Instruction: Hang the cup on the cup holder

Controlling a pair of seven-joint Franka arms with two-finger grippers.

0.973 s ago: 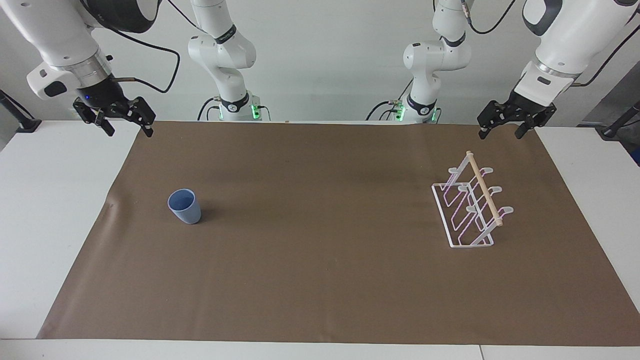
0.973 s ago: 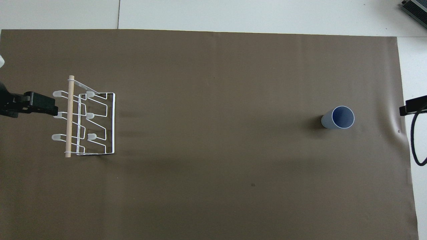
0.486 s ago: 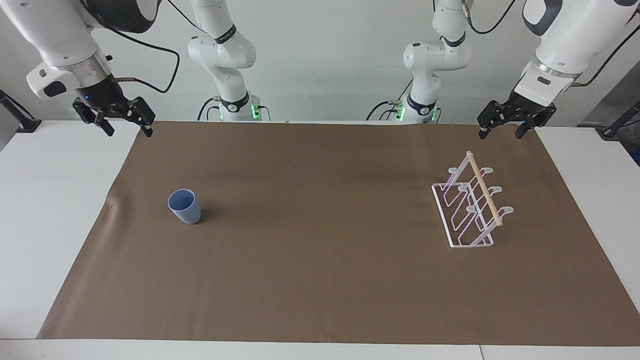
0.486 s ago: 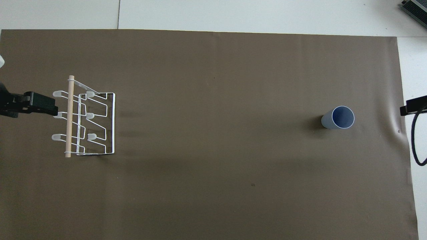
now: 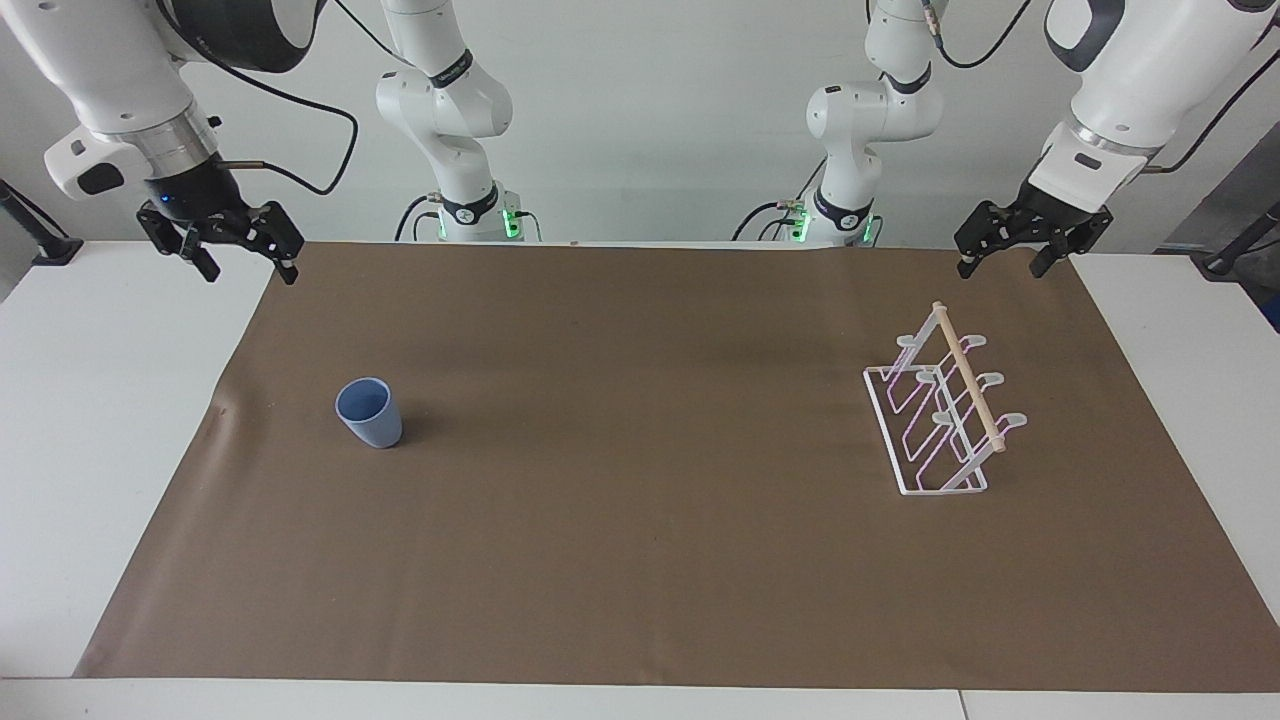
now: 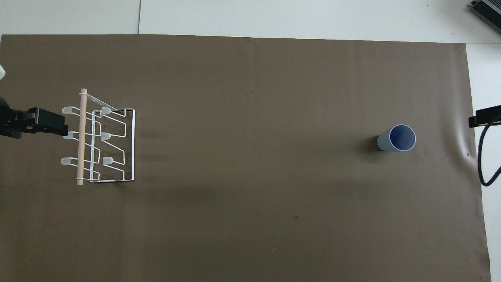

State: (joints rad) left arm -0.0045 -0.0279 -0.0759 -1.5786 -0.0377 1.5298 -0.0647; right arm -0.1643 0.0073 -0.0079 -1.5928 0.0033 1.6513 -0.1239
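Note:
The light-blue cup (image 5: 369,412) stands upright on the brown mat toward the right arm's end of the table; it also shows in the overhead view (image 6: 396,138). The white wire cup holder (image 5: 940,415) with its wooden dowel stands toward the left arm's end (image 6: 100,143), and nothing hangs on it. My right gripper (image 5: 250,272) is open and empty, raised over the mat's edge at its end of the table, well apart from the cup. My left gripper (image 5: 1002,268) is open and empty, raised over the mat's corner beside the holder.
The brown mat (image 5: 640,560) covers most of the white table (image 5: 90,420). Both arm bases stand at the robots' edge. The right arm's black cable (image 6: 483,164) hangs over the table's end. A dark device corner (image 6: 487,9) shows at the table's farthest corner.
My right gripper has shifted slightly away from the robots' edge. The left gripper, the cup and the holder have not moved.

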